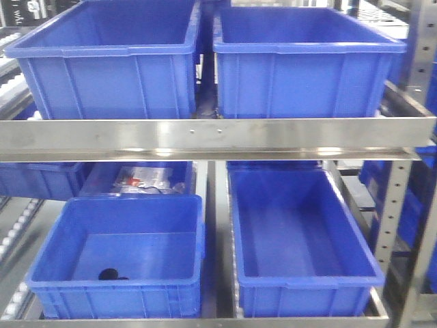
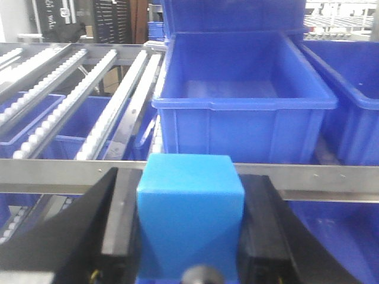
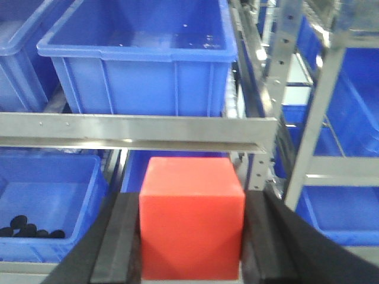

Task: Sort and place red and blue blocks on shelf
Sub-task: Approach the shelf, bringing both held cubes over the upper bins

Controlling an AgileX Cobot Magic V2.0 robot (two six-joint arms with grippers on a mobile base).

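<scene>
Standing before the shelf (image 1: 205,137), you see its brushed-metal front rail running across between two tiers of big blue tubs: the upper left tub (image 1: 109,61) and upper right tub (image 1: 307,61) sit side by side above the rail, the lower left tub (image 1: 123,253) and lower right tub (image 1: 300,239) below it. A few small dark objects (image 1: 113,275) lie on the floor of the lower left tub, close to its front wall, and a silvery packet (image 1: 140,179) with a red mark lies in another tub just behind it. From the left wrist, the left gripper (image 2: 190,201) is clamped on the blue block (image 2: 190,219), its black fingers (image 2: 112,225) pressed against the cube's two sides; the block is held in the air in front of the rail, with the upper left tub straight ahead beyond it and roller tracks (image 2: 100,100) off to the left. From the right wrist, the right gripper (image 3: 190,207) is closed tight on the red block (image 3: 190,219), which hangs in front of the shelf with the rail and the upper right tub showing above it. Neither block rests on the shelf yet
</scene>
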